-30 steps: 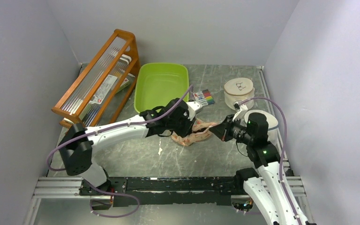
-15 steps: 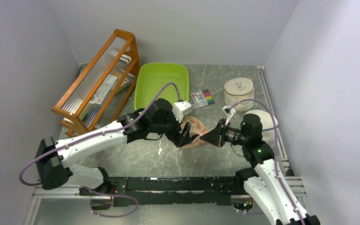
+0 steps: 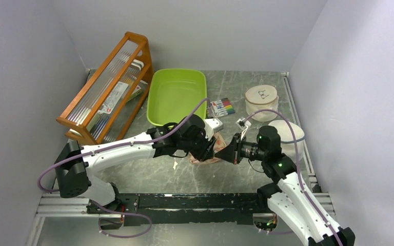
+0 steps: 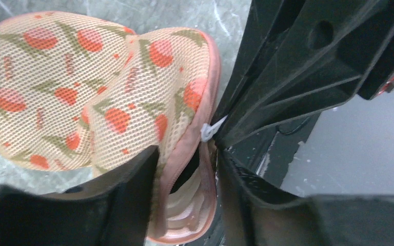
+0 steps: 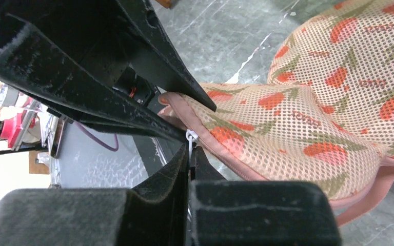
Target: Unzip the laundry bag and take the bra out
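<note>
Right gripper [image 5: 190,154] is clamped shut on the white zip pull [image 5: 189,137] at the bag [image 5: 313,118] edge, and the bag spreads out beyond its tips. Facing it tip to tip, the left gripper [image 4: 187,154] holds its 2 fingers [image 4: 128,205] half apart astride the bag's pink rim. Whether they pinch it I cannot tell. The bag is held up above the table [image 3: 149,174].

One laundry bag [image 4: 82,87]. Two arms [image 3: 123,148], each with one end effector: left end effector [image 4: 187,154], right end effector [image 5: 190,156]. Two round white lidded tubs: far tub [image 3: 261,101], near tub [image 3: 290,133]. One green basin [image 3: 177,97]. One wooden rack [image 3: 107,87]. One pack of coloured markers [image 3: 222,107]. One bench [image 3: 149,177] beneath it all.
</note>
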{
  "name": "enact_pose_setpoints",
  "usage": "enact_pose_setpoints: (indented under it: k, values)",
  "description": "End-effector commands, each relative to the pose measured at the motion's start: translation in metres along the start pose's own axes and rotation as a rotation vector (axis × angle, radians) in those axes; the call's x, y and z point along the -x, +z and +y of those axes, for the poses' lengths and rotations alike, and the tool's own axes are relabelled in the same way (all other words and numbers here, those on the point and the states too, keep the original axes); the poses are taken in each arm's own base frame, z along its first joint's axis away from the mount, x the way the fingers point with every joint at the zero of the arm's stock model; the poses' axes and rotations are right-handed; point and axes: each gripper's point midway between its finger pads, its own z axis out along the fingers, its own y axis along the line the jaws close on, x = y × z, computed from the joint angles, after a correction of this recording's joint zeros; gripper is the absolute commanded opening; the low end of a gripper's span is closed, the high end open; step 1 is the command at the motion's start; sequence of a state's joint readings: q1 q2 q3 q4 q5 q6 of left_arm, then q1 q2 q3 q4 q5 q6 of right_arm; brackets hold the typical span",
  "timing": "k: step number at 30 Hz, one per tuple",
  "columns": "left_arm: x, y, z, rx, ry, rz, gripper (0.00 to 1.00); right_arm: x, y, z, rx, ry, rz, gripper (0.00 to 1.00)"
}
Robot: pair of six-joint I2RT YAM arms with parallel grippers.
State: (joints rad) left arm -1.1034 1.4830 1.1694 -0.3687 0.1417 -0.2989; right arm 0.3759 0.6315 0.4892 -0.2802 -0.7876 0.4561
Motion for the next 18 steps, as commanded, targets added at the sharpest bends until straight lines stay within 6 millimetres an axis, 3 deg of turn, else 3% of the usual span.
enact_pose_setpoints:
  k: [1, 9, 12, 18]
  values:
    - [0.006, -0.012, 0.020, 0.117, -0.008, -0.048, 0.37, -0.006, 0.003, -0.011, -0.052, 0.020, 0.019, 0.00]
    - [-0.012, -0.035, 0.039, 0.216, -0.019, -0.071, 0.08, -0.028, 0.002, -0.017, -0.080, 0.123, 0.106, 0.00]
    - [-0.016, -0.046, 0.046, 0.249, -0.012, -0.090, 0.07, -0.034, 0.003, -0.028, -0.144, 0.180, 0.113, 0.00]
    - [-0.028, -0.069, 0.071, 0.389, -0.042, -0.131, 0.07, -0.025, 0.006, -0.059, -0.291, 0.217, 0.031, 0.00]
